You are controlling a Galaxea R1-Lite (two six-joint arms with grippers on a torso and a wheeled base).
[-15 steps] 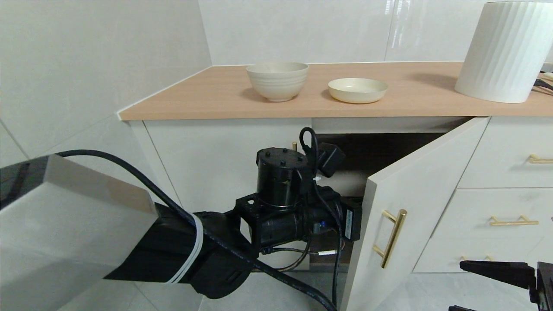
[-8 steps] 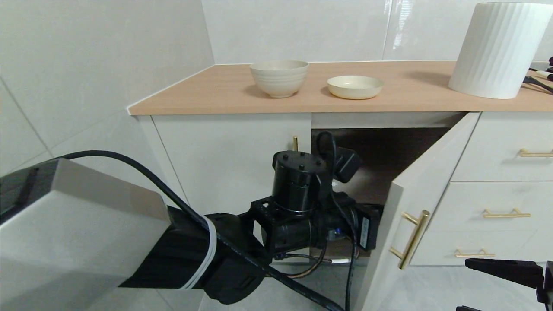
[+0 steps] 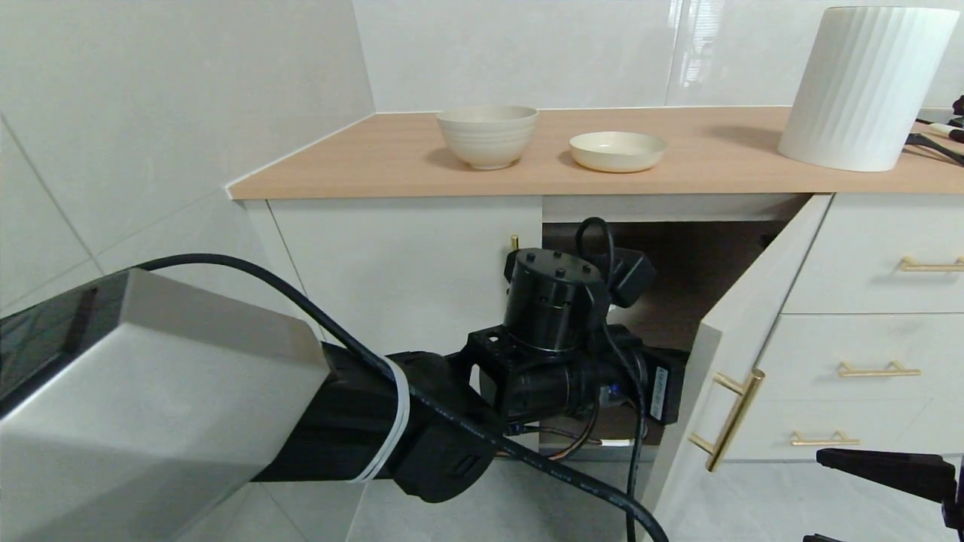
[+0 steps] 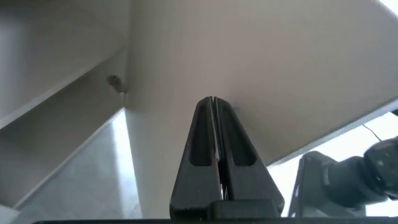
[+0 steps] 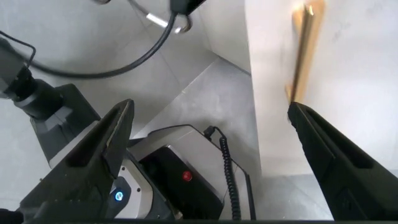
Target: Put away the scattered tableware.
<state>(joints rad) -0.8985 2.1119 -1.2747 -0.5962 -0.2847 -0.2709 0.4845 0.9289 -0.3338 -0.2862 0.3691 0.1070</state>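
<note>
My left end effector (image 4: 213,104), pinched together, backs the cabinet door (image 3: 734,301) for pushing it wider; right end effector (image 5: 208,121) spread apart.

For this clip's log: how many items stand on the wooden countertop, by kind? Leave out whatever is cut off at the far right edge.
deep bowl: 1
shallow dish: 1
ribbed white container: 1
Total: 3
</note>
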